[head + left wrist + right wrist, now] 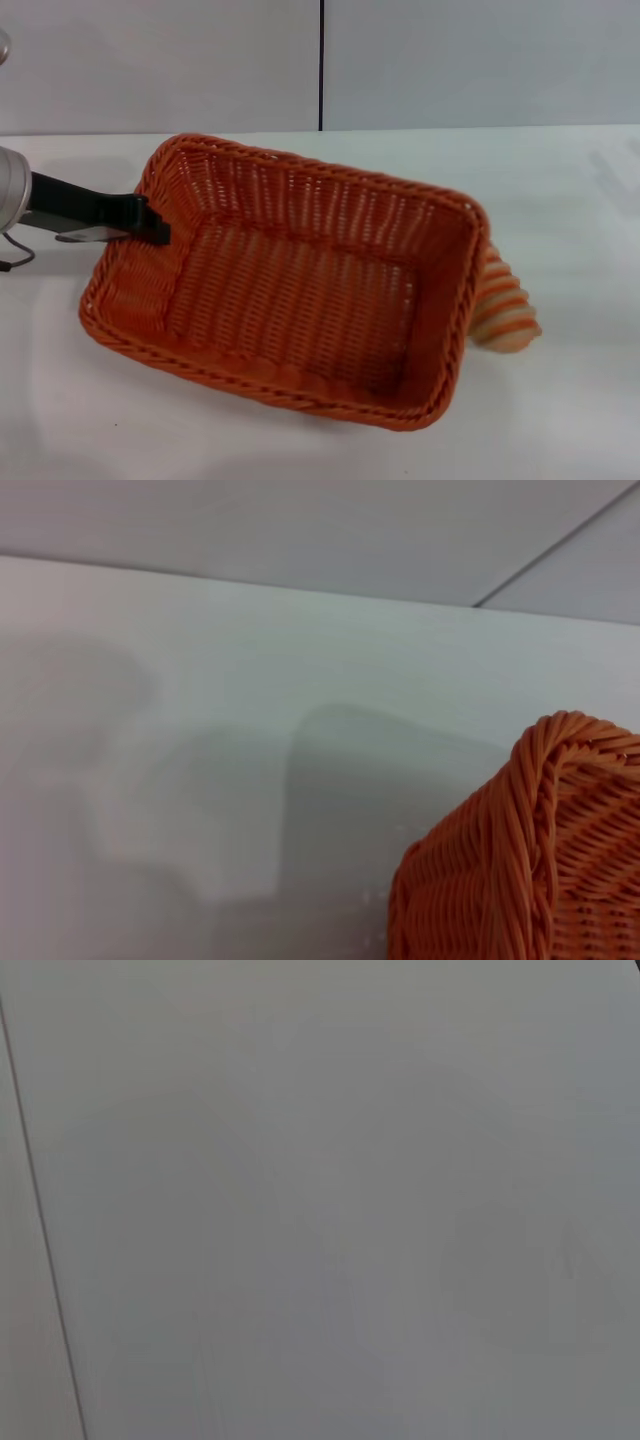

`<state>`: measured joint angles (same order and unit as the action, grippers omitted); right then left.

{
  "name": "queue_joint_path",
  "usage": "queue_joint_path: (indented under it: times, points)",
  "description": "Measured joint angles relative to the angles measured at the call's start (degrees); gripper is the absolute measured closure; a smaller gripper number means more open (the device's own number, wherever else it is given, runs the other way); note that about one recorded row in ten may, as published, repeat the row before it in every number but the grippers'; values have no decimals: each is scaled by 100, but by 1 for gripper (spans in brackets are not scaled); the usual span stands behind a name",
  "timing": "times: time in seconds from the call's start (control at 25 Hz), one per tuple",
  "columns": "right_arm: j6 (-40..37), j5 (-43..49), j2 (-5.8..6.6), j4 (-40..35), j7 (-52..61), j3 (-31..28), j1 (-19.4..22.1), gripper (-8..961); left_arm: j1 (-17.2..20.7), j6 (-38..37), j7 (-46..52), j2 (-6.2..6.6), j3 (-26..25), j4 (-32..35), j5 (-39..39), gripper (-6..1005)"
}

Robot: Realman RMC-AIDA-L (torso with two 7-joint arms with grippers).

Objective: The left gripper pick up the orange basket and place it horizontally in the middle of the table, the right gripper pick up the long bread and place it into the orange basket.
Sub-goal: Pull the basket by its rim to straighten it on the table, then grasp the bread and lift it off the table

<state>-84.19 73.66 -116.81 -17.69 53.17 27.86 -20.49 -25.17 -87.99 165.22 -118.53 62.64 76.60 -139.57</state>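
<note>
The orange basket (300, 290) sits skewed on the white table (560, 190), its long side running from upper left to lower right. My left gripper (148, 228) reaches in from the left and is shut on the basket's left rim, one black finger inside the wall. A corner of the orange basket (540, 860) shows in the left wrist view. The long bread (503, 305), striped orange-brown, lies against the basket's right end, half hidden behind its wall. The right gripper is out of view.
A grey wall with a dark vertical seam (321, 65) stands behind the table. The right wrist view shows only a plain grey surface with a thin dark line (40, 1220).
</note>
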Motion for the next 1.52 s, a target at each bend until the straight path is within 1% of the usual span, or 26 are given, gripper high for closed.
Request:
queue_joint_path:
  times: [0.24,0.44,0.64,0.76,0.92,1.0,1.12,1.16,1.24,1.32,1.44,1.48,1.52]
  points:
    - [14,0,3,-6,0,3,-34,287,-12,-13,-5,6,-110,-11,-390,832]
    - [86,7,19,-7,0,33,-48,287,12,-30,-7,6,-230,55,-371,820]
    - [88,13,31,-11,0,40,-51,287,21,-263,-14,9,-440,228,-333,809]
    - [88,15,32,-45,17,48,-50,287,21,-470,-19,17,-608,286,-207,596]
    - [69,17,9,-136,71,29,15,287,86,-602,-47,54,-843,358,158,456]
    - [45,18,4,-190,136,21,53,287,105,-666,-112,64,-957,372,221,386]
    - [23,27,0,-412,380,50,161,287,114,-742,-308,66,-1177,411,262,324]
    - [2,71,-3,-533,494,56,210,288,122,-752,-423,65,-1293,428,322,304]
    - [-30,272,-7,-888,813,60,315,288,147,-760,-688,66,-1557,417,504,304]
    - [-24,702,-9,-1388,1347,42,401,288,162,-750,-1027,67,-1890,358,776,303]
    - [14,1678,-8,-2401,2585,-65,470,288,177,-723,-1854,67,-2612,157,1341,303]
    - [10,2501,-8,-3145,3583,-137,460,289,206,-720,-2530,69,-3012,-19,1722,302]
    - [10,2501,-8,-3145,3583,-137,460,289,206,-720,-2530,69,-3012,-19,1722,302]
